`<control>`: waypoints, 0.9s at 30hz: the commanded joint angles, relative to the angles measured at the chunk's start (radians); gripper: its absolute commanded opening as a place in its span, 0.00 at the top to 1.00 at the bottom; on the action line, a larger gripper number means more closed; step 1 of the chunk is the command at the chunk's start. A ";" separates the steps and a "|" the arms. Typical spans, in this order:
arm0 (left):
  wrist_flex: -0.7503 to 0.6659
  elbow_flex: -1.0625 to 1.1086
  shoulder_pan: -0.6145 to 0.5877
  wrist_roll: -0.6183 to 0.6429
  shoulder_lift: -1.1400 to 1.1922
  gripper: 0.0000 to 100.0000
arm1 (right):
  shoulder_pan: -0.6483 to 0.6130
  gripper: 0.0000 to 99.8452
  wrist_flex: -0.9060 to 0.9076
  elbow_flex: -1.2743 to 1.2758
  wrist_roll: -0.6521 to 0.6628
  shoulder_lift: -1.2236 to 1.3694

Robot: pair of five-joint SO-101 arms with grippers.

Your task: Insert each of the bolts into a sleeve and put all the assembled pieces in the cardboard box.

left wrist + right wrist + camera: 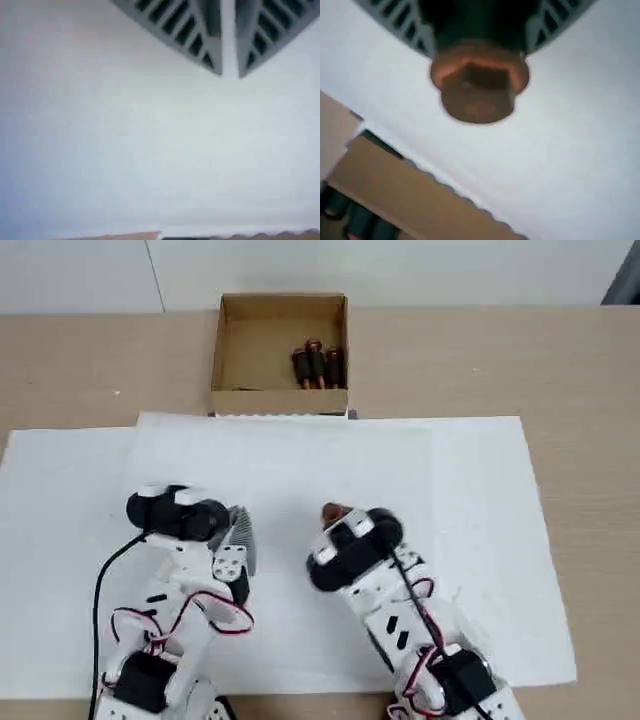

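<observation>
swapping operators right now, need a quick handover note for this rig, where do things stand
Left gripper: shut, empty, over the white paper.
Right gripper: shut on a bolt with its copper head sticking out. The dark part between the fingers looks like its sleeve.
Cardboard box: at the paper's far edge, with about three assembled pieces lying inside, toward the right in the high view.
Done: those pieces are boxed.
Left: put the held piece into the box.

White arms with black motors, looping red wires, and a grey slotted left claw.
</observation>
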 commanded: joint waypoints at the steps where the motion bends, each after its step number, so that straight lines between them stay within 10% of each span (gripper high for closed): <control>1: 0.005 0.022 -0.083 -0.072 -0.006 0.99 | 0.104 1.00 -0.002 -0.009 -0.069 -0.007; 15: 0.006 0.122 -0.115 -0.173 -0.006 0.99 | 0.166 1.00 0.104 -0.094 -0.284 0.062; 27: 0.006 0.122 -0.115 -0.173 -0.006 0.99 | 0.168 1.00 -0.151 -0.574 -0.278 0.874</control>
